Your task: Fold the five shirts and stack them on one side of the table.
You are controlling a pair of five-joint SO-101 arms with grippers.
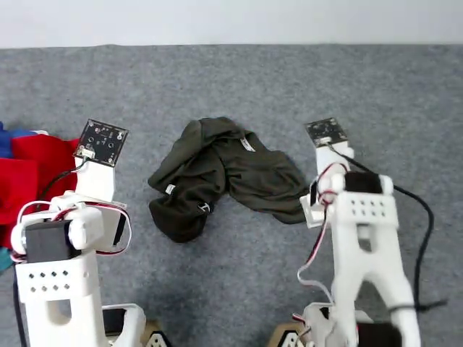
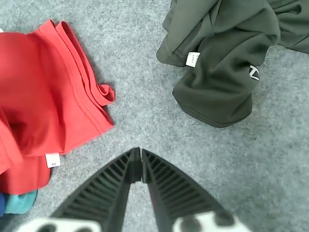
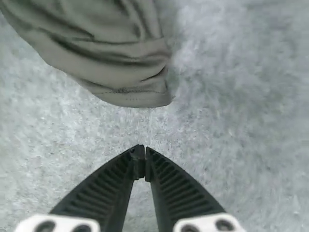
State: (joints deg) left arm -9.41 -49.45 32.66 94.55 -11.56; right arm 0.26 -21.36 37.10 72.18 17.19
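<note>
- The dark green shirt (image 1: pixel 224 177) lies crumpled in the middle of the grey table (image 1: pixel 289 79), between the two arms; it is not folded
- The red shirt (image 2: pixel 43 96) sits bunched up at the table's left side
- The left claw (image 2: pixel 141 157) is pressed together, holding nothing; it hangs over bare table between the two shirts
- The right claw (image 3: pixel 141 153) is pressed together too, holding nothing; it hangs near the green shirt's edge

We count one olive shirt (image 1: pixel 224 173), three pile colours: red cloth (image 1: pixel 43 155), blue cloth (image 1: pixel 7 136), teal cloth (image 1: pixel 3 260); two arms: left arm (image 1: pixel 61 246), right arm (image 1: pixel 362 231).
</note>
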